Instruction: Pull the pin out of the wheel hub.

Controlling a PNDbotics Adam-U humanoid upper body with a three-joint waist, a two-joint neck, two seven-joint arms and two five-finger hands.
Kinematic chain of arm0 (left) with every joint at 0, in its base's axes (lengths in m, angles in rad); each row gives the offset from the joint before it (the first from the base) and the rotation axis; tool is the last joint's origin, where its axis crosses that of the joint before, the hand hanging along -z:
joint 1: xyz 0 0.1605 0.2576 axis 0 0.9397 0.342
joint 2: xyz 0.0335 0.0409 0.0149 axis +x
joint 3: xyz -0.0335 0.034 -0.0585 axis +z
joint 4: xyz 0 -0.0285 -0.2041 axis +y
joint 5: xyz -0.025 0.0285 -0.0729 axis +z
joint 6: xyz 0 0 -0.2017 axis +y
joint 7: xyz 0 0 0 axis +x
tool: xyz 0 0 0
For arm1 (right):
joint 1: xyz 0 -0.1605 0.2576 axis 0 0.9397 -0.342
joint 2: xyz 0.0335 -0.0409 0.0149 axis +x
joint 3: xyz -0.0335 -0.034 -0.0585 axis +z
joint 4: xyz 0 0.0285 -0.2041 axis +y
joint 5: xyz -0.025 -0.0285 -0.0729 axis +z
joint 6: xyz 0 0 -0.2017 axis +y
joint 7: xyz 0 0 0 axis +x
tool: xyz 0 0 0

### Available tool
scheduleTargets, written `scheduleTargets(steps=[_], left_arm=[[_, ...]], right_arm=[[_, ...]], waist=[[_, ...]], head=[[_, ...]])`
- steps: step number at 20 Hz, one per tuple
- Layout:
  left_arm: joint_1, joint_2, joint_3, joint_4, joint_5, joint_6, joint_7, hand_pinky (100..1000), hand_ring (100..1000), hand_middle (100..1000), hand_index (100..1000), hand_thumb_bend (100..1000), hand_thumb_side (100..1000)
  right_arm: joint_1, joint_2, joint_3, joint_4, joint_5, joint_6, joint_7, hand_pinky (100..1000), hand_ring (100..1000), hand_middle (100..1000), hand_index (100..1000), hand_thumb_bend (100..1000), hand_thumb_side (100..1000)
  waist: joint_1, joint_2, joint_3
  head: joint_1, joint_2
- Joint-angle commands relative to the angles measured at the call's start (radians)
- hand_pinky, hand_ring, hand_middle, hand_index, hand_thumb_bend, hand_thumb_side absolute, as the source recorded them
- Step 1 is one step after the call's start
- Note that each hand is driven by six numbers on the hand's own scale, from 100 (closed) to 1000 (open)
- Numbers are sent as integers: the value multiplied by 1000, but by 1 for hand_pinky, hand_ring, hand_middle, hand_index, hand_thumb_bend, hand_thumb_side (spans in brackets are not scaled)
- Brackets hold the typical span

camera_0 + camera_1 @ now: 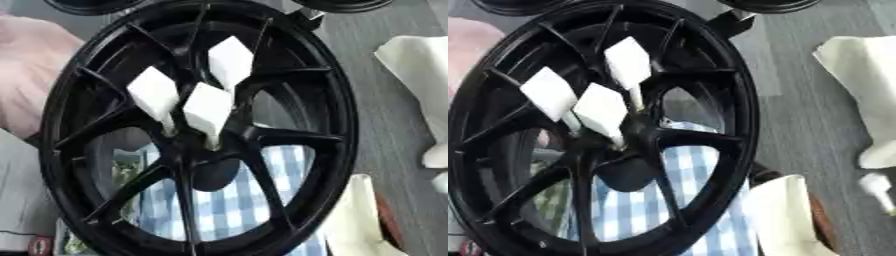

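A black wheel hub (343, 125) with thin spokes fills most of both views, standing tilted. Three white pins with flat diamond-shaped heads stick out of its centre: one at the left (155, 95), one at the top (231, 60) and one lowest and nearest the centre (208, 107). Their thin stems run down into the hub's middle (197, 145). Neither of my hands shows in either view.
A blue-and-white checked cloth (229, 200) shows through the spokes. White cloth-like shapes lie at the right (418, 65) and lower right (785, 215) on the grey surface (385, 115). A pink thing (26, 65) sits at the left. Dark round objects (346, 4) line the top edge.
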Motion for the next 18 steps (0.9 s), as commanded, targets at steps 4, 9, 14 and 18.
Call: scheduleTargets(steps=[4, 9, 14, 18], left_arm=[[-1, 21, 13, -15, -2, -5, 0, 786, 895, 774, 789, 296, 768], [-2, 19, 12, -15, -2, -7, -1, 786, 895, 774, 789, 296, 767], [-6, 17, 10, -15, -2, -8, -3, 786, 896, 773, 789, 295, 766], [-13, 14, 7, -15, -5, -8, -5, 786, 898, 772, 788, 297, 762]], right_arm=[[-15, -31, -19, -33, -34, -7, -25, 845, 821, 794, 845, 100, 387], [-36, -23, -8, -84, -95, -30, -90, 852, 796, 745, 803, 100, 470], [-69, 0, 20, -181, -205, -83, -170, 855, 782, 704, 771, 100, 498], [-104, 22, 50, -257, -281, -124, -208, 843, 762, 675, 748, 100, 515]], waist=[[-7, -26, 1], [-7, -27, 5], [-8, -27, 12], [-9, -28, 18]], head=[[-2, -2], [-6, -2], [-8, -5], [-7, -8]])
